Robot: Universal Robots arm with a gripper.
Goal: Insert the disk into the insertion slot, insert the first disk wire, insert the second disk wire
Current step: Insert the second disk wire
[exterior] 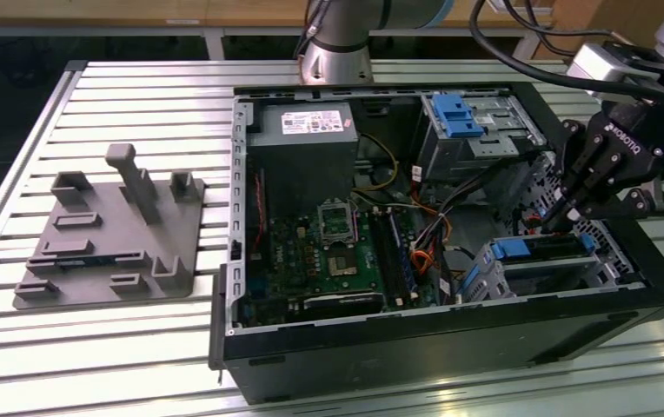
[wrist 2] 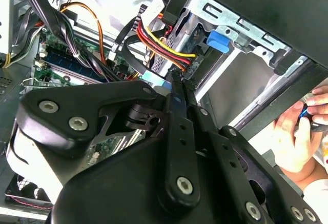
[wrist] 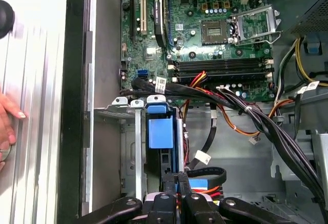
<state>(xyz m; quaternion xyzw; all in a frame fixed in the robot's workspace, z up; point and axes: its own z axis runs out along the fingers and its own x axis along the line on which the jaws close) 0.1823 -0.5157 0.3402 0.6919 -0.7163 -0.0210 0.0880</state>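
While the gripper [exterior: 561, 215] hangs over the insertion slot [exterior: 541, 269] in the exterior view, its fingertips sit close together above the disk [exterior: 537, 248] seated there. In the second wrist view the fingers [wrist 2: 177, 88] pinch nearly shut at a wire connector [wrist 2: 177, 73], their contact hidden. In the first wrist view the gripper [wrist: 176, 179] stands narrow beside the disk's blue carrier [wrist: 160, 131]; a person's hand [wrist: 7, 126] is cut off.

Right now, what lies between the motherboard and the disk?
In the first wrist view, a bundle of black cables and coloured wires crosses between the motherboard and the disk with its blue carrier.
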